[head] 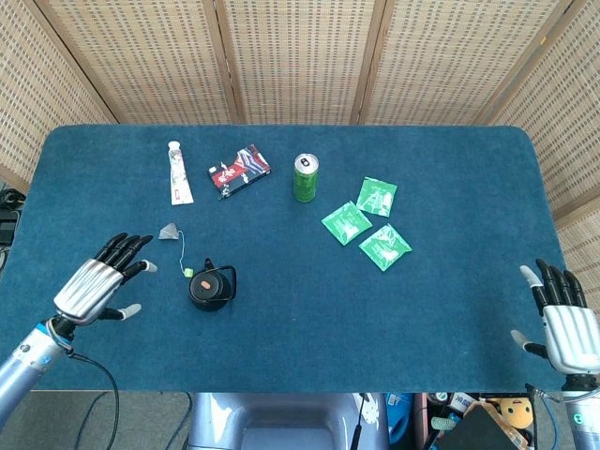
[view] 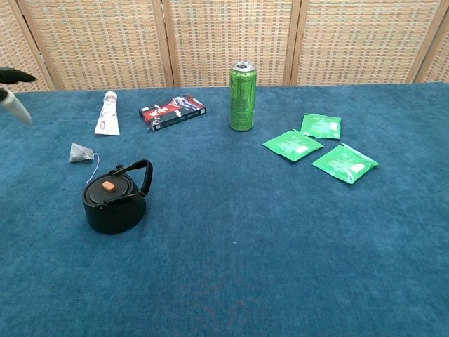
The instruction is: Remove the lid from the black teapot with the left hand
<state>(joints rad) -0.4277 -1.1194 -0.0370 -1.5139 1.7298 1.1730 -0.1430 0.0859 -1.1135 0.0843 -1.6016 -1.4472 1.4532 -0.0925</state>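
Lid sits seated on the black teapot, its small orange knob facing up, so I judge the job not yet started. I have the left hand over the cloth just left of the pot, apart from it, fingers spread and holding nothing; in the chest view only its fingertips show at the far left edge. I keep it released because the knob is small and calls for a fine pinch from above. The pot's handle arches up on the pot's right side, so coming in from the left leaves me a clear path to the knob. A tea bag lies just beyond the hand, its string running toward the pot; I judge I should pass clear of it so I don't drag it along. My right hand is parked at the table's near right corner, open and empty, well apart from everything, since this task does not need it
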